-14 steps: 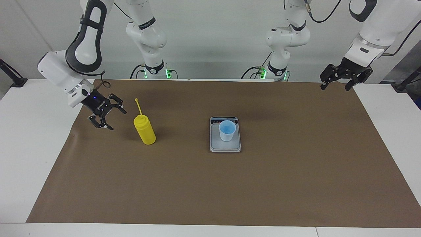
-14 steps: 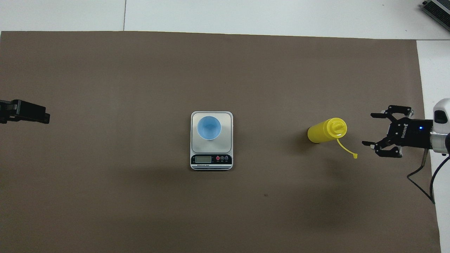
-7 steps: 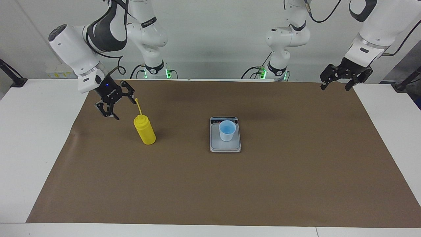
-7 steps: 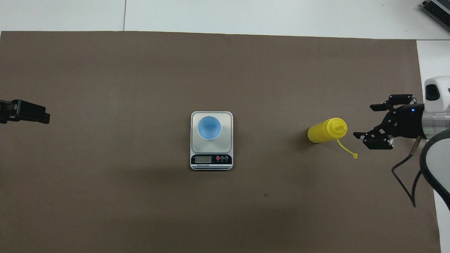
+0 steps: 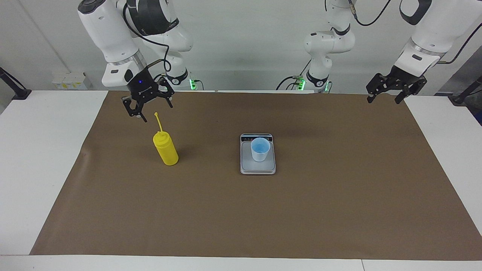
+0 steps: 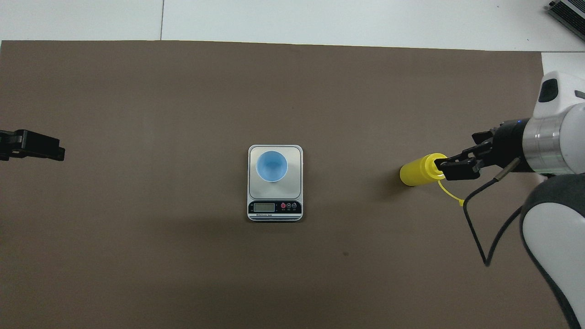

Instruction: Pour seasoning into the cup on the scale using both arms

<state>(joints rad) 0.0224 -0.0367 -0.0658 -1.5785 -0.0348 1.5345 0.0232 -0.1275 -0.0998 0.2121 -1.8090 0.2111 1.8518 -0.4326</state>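
I see the brown paper sheet [image 5: 241, 210] spread over the white table [image 5: 41, 158], unchanged from a second ago. My left arm [image 5: 425, 41] waits as before at its own end, its gripper [image 5: 387, 99] hanging with jaws spread over the corner of the sheet, holding nothing; in the overhead view only its dark tip [image 6: 32, 145] shows at the edge.

What has changed is my right arm [image 5: 113, 34]. A second ago its gripper sat low beside the bottle, toward the right arm's end of the table; it has since swung up, and now the right gripper [image 5: 147, 108] hangs in the air just above the tip of the bottle's cap strap [image 5: 158, 121], jaws wide open and empty. From overhead it covers the bottle's nozzle, but the facing view shows it clear of the bottle.

The kitchen scale [image 5: 258, 168] has not moved from mid-sheet, display strip toward the robots. The yellow squeeze bottle [image 5: 165, 149] stands upright where it was, well apart from the scale toward the right arm's end. The pale blue cup [image 5: 260, 149] stays upright on the scale's plate.
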